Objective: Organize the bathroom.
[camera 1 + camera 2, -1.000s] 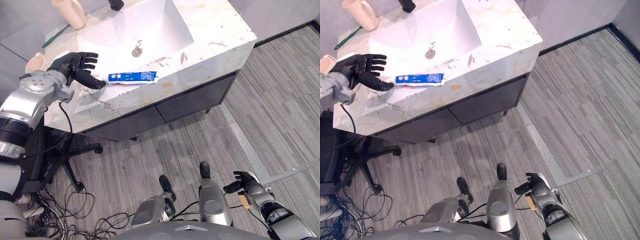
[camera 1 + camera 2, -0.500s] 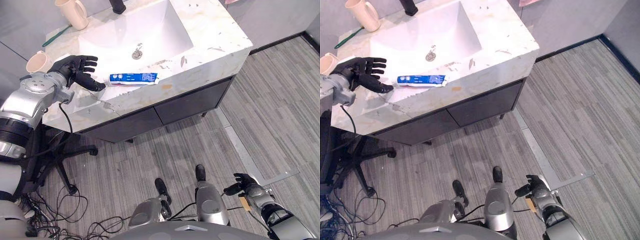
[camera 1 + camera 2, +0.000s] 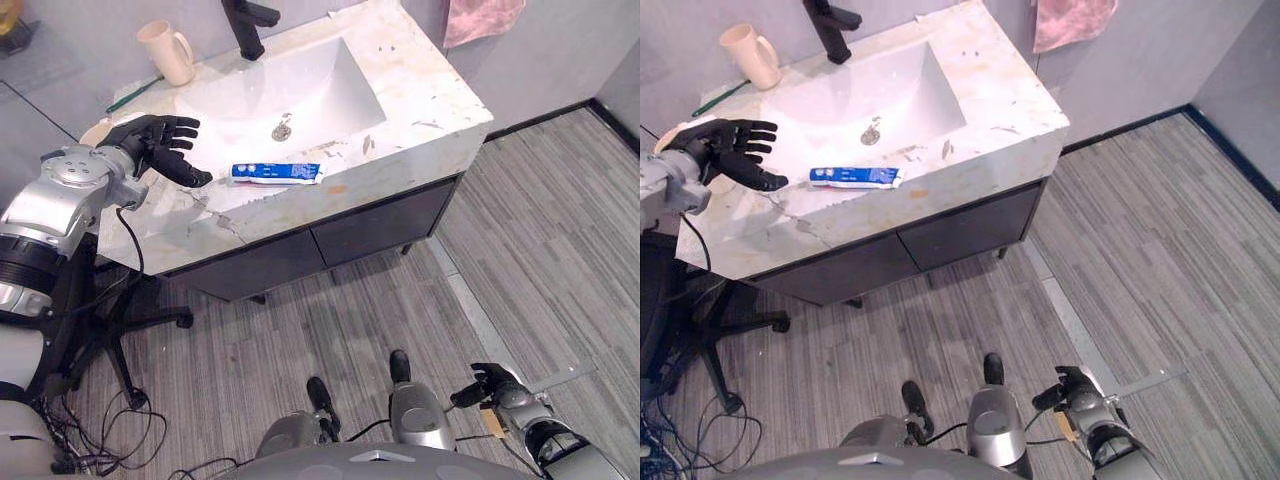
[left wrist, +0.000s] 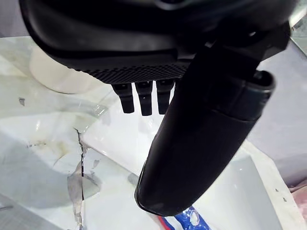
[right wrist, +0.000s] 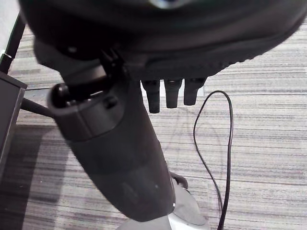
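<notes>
Hovering over the left end of the marble counter (image 3: 420,95): the left hand (image 3: 155,145), fingers spread and straight, holding nothing, thumb tip just short of the toothpaste tube (image 3: 276,173). Lying flat on the near counter edge, just in front of the sink basin (image 3: 290,85), cap end toward the hand: that blue-and-white tube, not yet picked up. Standing at the far left corner: a cream mug (image 3: 170,52), with a green toothbrush (image 3: 133,93) lying loose on the counter beside it, not inside it. Peeking out from behind the left hand: part of a second pale cup (image 4: 64,74), upright on the counter. Rising behind the basin: a black faucet (image 3: 245,22). Hanging on the far wall to the right: a pink towel (image 3: 1072,20).

Hanging low near the floor on the right, well apart from the vanity: the right hand (image 3: 1072,385), fingers loosely extended, empty.

Judging by this layout, barely starting: nothing gathered yet. Probably remaining: grasping the tube, moving it to a cup, and doing likewise with the toothbrush.
</notes>
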Available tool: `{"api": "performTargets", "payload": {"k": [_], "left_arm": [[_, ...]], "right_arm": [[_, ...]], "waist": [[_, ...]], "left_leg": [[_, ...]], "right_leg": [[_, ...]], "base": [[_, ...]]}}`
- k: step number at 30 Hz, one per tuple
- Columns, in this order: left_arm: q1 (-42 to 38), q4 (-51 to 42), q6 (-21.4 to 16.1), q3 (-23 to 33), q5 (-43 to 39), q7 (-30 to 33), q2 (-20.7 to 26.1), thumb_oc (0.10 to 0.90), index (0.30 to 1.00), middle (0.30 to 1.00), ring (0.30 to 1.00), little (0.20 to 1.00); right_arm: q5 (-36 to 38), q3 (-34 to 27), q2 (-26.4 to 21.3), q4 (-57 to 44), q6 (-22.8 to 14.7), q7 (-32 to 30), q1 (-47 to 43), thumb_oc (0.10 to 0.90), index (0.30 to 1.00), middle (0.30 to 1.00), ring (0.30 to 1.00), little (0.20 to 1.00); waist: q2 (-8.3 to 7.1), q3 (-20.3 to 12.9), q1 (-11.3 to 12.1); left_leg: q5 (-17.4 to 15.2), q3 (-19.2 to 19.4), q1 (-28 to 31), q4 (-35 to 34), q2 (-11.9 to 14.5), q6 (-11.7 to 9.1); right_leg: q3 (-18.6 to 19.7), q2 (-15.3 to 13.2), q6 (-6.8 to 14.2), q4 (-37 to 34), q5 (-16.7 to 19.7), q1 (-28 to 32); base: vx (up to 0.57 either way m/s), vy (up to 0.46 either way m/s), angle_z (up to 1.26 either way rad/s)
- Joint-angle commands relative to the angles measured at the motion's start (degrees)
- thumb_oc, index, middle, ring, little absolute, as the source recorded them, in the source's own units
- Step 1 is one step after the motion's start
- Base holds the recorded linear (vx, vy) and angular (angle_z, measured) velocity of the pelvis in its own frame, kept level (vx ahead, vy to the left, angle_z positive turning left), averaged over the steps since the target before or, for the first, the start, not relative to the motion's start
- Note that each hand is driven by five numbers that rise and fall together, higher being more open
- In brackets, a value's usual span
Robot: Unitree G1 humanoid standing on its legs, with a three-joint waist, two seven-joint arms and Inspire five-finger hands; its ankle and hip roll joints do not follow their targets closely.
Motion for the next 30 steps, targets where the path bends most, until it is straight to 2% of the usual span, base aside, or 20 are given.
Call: {"api": "performTargets", "payload": {"k": [1,17,30], "left_arm": [[-4.3,1.2,-2.0,4.3,3.8,1.0,2.3,0.8,0.9,0.9,0.9,0.9],[-5.0,1.8,-1.1,2.4,4.1,-3.6,1.7,0.8,0.9,0.9,0.9,0.9],[-5.0,-1.0,-1.6,1.3,5.0,-3.2,1.4,0.8,0.9,0.9,0.9,0.9]], "right_arm": [[-2.2,-1.2,-0.2,1.0,-0.2,-0.5,1.2,0.8,0.9,0.9,0.9,0.9],[-2.9,-1.4,-0.6,1.2,0.6,-0.3,1.7,0.8,0.9,0.9,0.9,0.9],[-3.9,-1.8,-1.3,1.5,0.5,0.2,2.5,0.8,0.9,0.9,0.9,0.9]], "waist": [[-0.43,-3.0,-0.1],[-0.19,-3.6,-0.7],[0.65,-3.7,-1.5]], "left_leg": [[-2.9,3.0,-0.4,12.4,5.0,-2.2],[-3.1,3.3,0.2,12.6,4.9,-2.2],[-2.8,3.6,0.4,12.3,4.7,-2.2]], "right_leg": [[3.8,-1.8,3.6,0.1,-6.7,-0.7],[4.3,-1.6,3.7,-0.1,-6.6,0.0],[4.9,-1.5,3.6,0.0,-6.8,0.1]], "base": [[0.0,0.0,0.0],[0.0,0.003,-0.01],[0.01,0.008,-0.02]]}}
